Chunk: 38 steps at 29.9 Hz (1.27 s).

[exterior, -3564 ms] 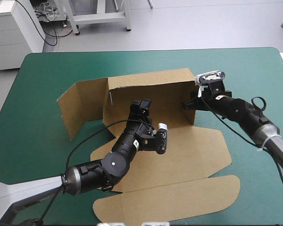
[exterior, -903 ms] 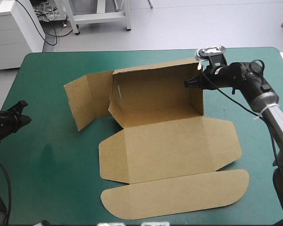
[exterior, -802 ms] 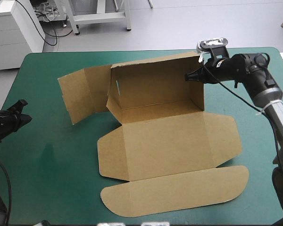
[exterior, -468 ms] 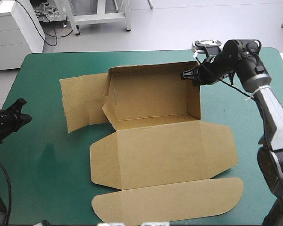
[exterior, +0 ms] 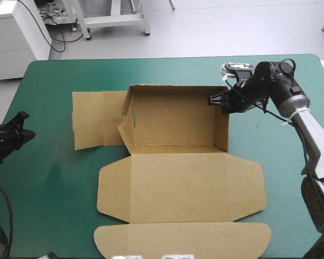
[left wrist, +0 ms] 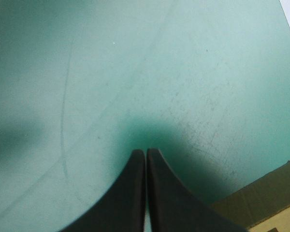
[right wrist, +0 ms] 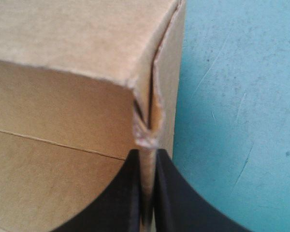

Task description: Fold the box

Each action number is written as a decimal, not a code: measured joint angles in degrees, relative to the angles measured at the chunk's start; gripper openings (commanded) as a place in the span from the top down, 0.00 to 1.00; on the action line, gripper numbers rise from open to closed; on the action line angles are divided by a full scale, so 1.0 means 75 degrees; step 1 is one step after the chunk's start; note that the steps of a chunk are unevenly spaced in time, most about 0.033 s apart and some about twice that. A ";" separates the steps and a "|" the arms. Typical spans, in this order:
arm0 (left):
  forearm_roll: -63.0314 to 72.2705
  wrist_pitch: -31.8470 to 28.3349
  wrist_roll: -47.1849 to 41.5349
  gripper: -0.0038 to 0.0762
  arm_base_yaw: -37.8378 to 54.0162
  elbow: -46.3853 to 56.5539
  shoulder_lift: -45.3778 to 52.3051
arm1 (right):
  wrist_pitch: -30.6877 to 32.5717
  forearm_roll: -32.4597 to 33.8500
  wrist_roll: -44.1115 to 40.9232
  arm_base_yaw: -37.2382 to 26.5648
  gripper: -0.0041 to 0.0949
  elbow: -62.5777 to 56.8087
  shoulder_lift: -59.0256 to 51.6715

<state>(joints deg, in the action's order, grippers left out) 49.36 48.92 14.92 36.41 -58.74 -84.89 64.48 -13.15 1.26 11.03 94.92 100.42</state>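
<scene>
The brown box (exterior: 173, 124) stands at the table's middle with its back and side walls raised. Its lid panels (exterior: 178, 186) lie flat toward the near edge, and a side flap (exterior: 97, 120) lies flat at its left. My right gripper (exterior: 215, 101) is at the box's far right corner, shut on the top of the right wall. The right wrist view shows that wall's worn corner (right wrist: 147, 130) pinched between the right gripper (right wrist: 146, 159). My left gripper (exterior: 21, 132) hovers at the table's left edge, away from the box. In its own view the left gripper (left wrist: 145, 153) is shut and holds nothing.
Bare teal-green cover (exterior: 48, 172) lies between the left gripper and the box, and more to the right of the box (exterior: 270, 140). A dark brown board edge (left wrist: 275, 198) shows beside the left gripper in the left wrist view.
The left arm has drawn back from the box to the table's left edge. The right gripper has turned the box by its corner until it sits square to the table, with the left flap down flat.
</scene>
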 measured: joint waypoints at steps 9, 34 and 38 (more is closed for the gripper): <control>0.0007 -0.0038 0.0038 0.96 0.0000 0.0002 0.0000 | -0.0787 0.0216 0.0004 0.0000 0.97 0.0174 0.0461; 0.0036 -0.0123 0.0038 0.96 0.0000 0.0002 0.0000 | -0.0502 0.0550 0.0152 0.0014 0.07 0.2264 0.1609; 0.0036 -0.0128 0.0038 0.96 0.0000 0.0002 0.0000 | 0.0211 0.0705 -0.0054 0.0014 0.07 0.3020 0.1609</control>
<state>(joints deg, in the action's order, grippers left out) 49.63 47.96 15.20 36.41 -58.73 -84.89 66.06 -7.87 0.86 11.14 117.57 112.48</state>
